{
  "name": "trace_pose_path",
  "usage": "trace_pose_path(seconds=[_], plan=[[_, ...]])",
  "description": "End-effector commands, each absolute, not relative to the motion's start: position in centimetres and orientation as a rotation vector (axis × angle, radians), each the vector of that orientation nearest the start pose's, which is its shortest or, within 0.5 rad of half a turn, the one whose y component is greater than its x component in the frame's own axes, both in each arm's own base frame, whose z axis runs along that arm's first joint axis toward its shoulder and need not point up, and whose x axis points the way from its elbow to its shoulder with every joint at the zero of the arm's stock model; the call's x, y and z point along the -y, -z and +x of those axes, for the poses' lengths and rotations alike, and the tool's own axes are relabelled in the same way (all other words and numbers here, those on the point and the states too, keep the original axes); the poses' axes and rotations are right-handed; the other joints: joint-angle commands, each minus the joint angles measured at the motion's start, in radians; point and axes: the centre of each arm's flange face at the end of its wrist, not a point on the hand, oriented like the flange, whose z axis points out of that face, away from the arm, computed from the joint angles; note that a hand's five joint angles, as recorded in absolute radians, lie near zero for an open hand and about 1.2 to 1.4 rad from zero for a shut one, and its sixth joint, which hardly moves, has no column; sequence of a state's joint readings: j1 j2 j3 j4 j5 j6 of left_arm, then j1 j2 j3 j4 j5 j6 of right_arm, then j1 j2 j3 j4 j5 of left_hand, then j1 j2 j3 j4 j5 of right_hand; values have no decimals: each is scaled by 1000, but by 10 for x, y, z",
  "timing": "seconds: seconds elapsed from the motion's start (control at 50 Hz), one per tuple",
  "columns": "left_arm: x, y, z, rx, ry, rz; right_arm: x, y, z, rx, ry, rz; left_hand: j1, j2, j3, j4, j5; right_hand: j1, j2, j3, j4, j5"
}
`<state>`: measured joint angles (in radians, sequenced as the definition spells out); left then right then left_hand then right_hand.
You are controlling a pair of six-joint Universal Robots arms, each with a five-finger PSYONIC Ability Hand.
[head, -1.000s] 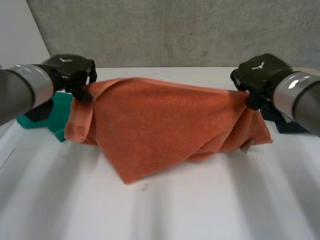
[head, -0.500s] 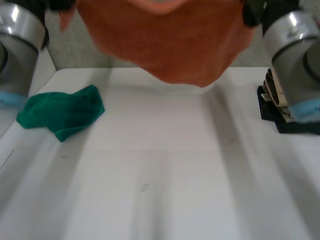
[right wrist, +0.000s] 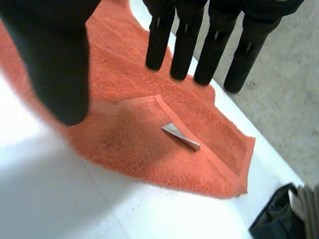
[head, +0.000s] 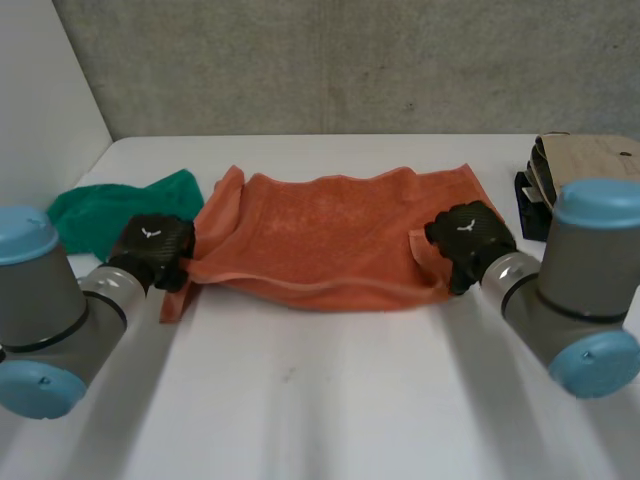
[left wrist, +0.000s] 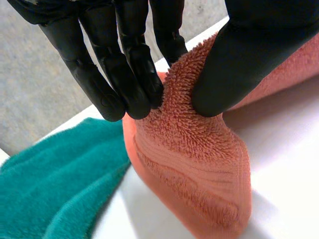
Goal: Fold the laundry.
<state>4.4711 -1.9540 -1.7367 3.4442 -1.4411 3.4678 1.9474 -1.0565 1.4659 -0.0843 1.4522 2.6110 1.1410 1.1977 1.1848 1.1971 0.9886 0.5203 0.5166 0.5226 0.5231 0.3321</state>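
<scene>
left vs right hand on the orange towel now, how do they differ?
Left hand pinches the orange towel between fingers and thumb; right hand is open, fingers straight. Towel bunches at the left hand, lies flat under the right hand. Both sit at opposite ends.

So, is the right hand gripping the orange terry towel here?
No, the right hand has fingers and thumb straight above the orange terry towel, pinching nothing.

dark stack (head: 527, 198) — partly behind right arm (head: 585, 275), perhaps clothes

Table (head: 320, 400): orange towel (head: 320, 235) (green cloth (head: 90, 210) beside)
</scene>
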Motion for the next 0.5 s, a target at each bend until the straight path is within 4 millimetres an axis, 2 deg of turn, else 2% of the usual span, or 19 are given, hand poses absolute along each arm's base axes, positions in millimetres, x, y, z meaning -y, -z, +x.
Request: trace_pose_path(seconds=[0.02, 0.12, 0.24, 0.3, 0.38, 0.5], plan=[[286, -179, -218, -2347, 2026, 842, 311, -199, 250, -2340, 1655, -970, 255, 199, 211, 199, 233, -58, -54, -60, -61, -44], [280, -176, -216, -2366, 2020, 873, 325, -213, 241, -2326, 1589, -1050, 255, 199, 211, 199, 233, -52, -49, -54, -55, -39], [281, -176, -210, -2384, 2012, 862, 345, -214, 241, -2219, 1623, -1421, 255, 199, 211, 199, 233, -43, -40, -46, -46, -30], [282, -176, -209, -2383, 2012, 852, 355, -205, 249, -2115, 1653, -1595, 255, 199, 211, 199, 233, -26, -22, -28, -29, -12], [284, -180, -207, -2369, 2025, 844, 365, -193, 264, -1997, 1671, -1711, 255, 199, 211, 199, 233, 18, 22, 16, 15, 32], [282, -186, -209, -2352, 2049, 844, 381, -176, 279, -1902, 1689, -1743, 255, 199, 211, 199, 233, 21, 25, 19, 18, 35]])
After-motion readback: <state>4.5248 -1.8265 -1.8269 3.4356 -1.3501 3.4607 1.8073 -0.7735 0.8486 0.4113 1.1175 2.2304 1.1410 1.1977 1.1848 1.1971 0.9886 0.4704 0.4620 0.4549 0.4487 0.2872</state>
